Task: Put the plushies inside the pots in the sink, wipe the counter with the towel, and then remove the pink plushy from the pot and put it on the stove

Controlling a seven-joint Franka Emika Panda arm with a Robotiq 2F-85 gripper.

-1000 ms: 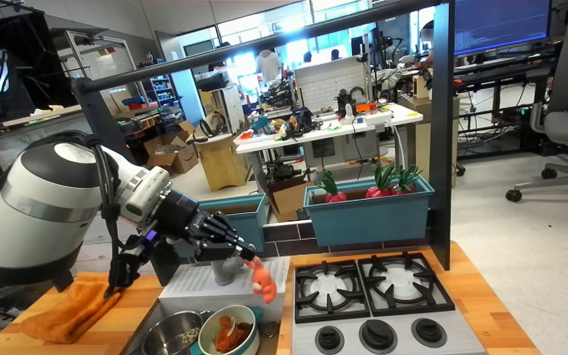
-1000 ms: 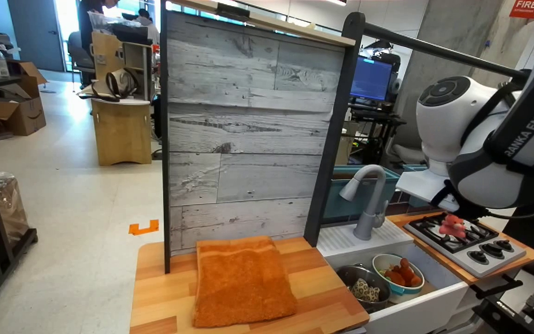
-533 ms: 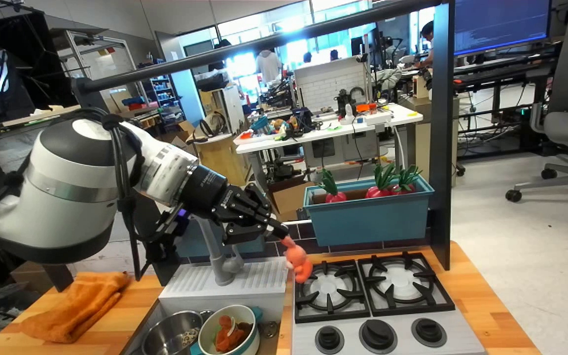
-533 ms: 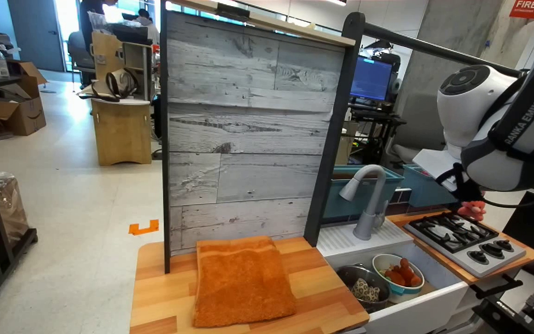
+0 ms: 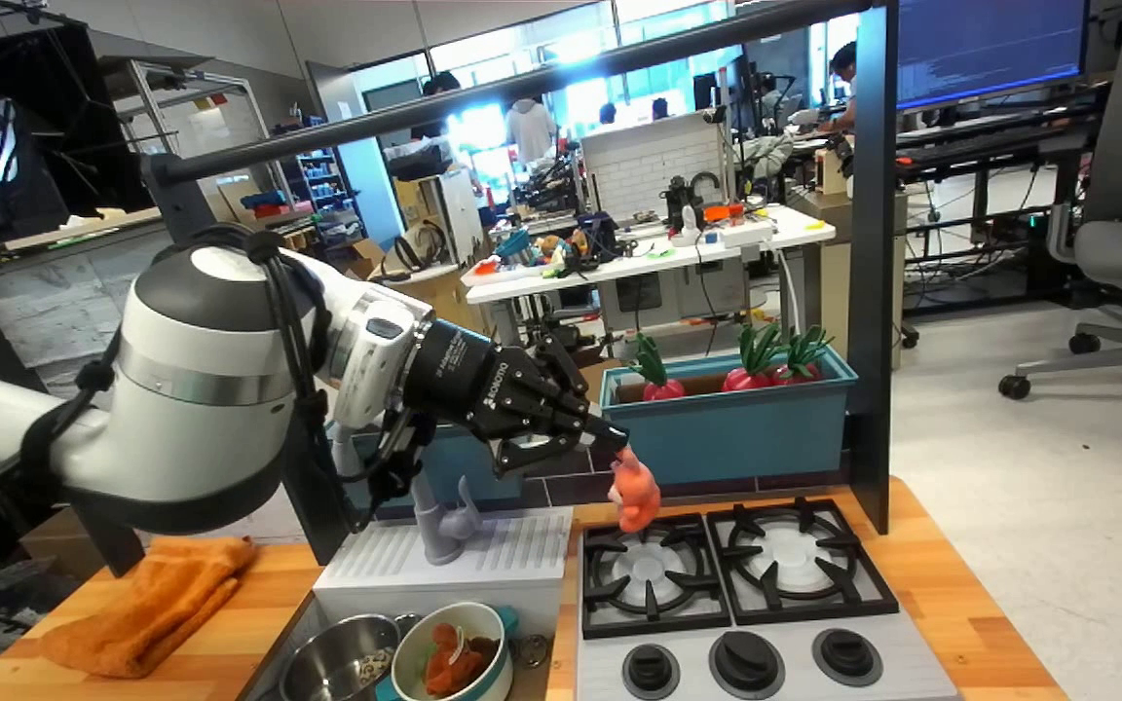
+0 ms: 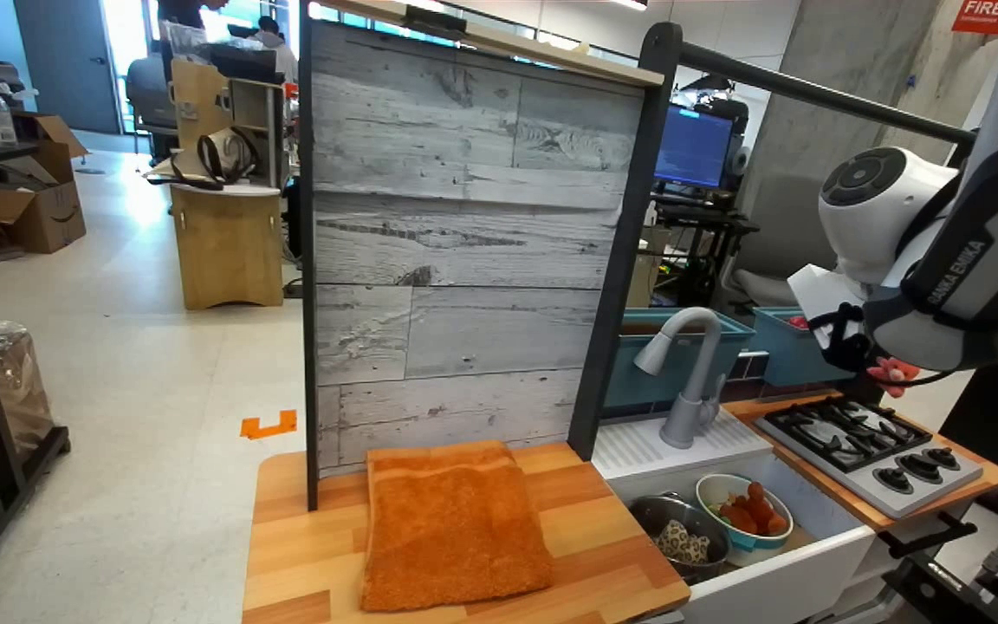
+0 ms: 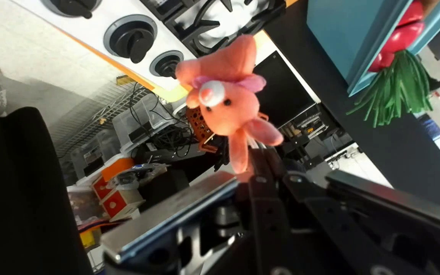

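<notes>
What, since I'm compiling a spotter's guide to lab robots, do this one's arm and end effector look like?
The arm is white and rounded, with dark grey caps, a silver band and black cables strapped along it; its partly legible lettering ends in "EMIKA". The end effector is black, marked "ROBOTIQ" in white, with slim jointed fingers.

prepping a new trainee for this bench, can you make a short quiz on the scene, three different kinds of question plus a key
1. What hangs from the claw?
2. True or false: the towel lies on the wooden counter.
3. Fill in the number: the stove has ____ black knobs in a row.

Key:
1. The pink plushy.
2. True.
3. Three.
</notes>
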